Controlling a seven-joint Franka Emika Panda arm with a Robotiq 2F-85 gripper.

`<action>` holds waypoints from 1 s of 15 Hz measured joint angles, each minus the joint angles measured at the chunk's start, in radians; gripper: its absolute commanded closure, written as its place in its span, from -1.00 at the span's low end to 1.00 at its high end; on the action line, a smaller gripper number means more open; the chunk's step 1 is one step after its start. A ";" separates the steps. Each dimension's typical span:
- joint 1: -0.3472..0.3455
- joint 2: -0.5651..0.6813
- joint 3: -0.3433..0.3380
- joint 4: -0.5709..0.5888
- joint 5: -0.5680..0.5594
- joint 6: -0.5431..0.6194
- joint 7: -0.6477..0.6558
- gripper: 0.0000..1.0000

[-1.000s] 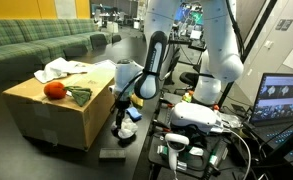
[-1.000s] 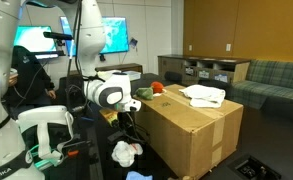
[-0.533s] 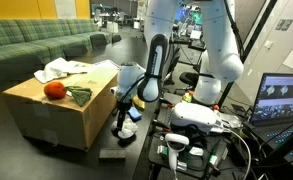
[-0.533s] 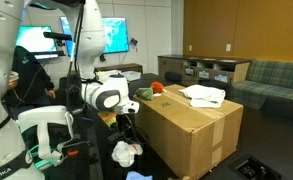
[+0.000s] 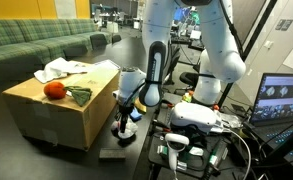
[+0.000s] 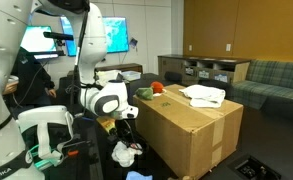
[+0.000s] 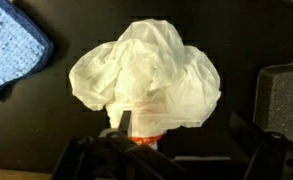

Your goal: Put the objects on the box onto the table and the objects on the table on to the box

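Note:
A white soft cloth wad (image 7: 146, 75) lies on the black table (image 7: 36, 130), with an orange bit showing under its near edge. My gripper (image 7: 181, 130) hangs open just above it, one finger over the wad's lower part and the other off to its side, not touching it. In both exterior views the gripper (image 5: 121, 122) (image 6: 126, 135) is low beside the cardboard box (image 5: 56, 120) (image 6: 191, 130), over the wad (image 5: 127, 131) (image 6: 126, 153). On the box lie a red ball (image 5: 54, 90) (image 6: 156, 88), a dark green cloth (image 5: 79, 96) (image 6: 144, 94) and a white cloth (image 5: 66, 69) (image 6: 203, 95). A folded blue cloth (image 7: 11, 50) lies beside the wad.
A dark grey block (image 7: 283, 100) lies on the table beside the wad. A green striped sofa (image 5: 36, 45) stands behind the box. My own white body (image 5: 201, 115), cables and a monitor (image 5: 281, 98) crowd the side away from the box.
The arm has lowered the open gripper closer to the white wad beside the box. The things on the box have not moved.

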 measured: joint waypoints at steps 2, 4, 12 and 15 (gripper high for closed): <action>0.035 0.018 -0.037 0.003 0.005 0.010 0.000 -1.00; 0.055 0.044 -0.057 0.011 0.014 0.022 0.000 -1.00; 0.066 0.182 -0.061 0.086 0.049 0.079 -0.002 -1.00; 0.065 0.209 -0.061 0.108 0.055 0.079 -0.002 -0.58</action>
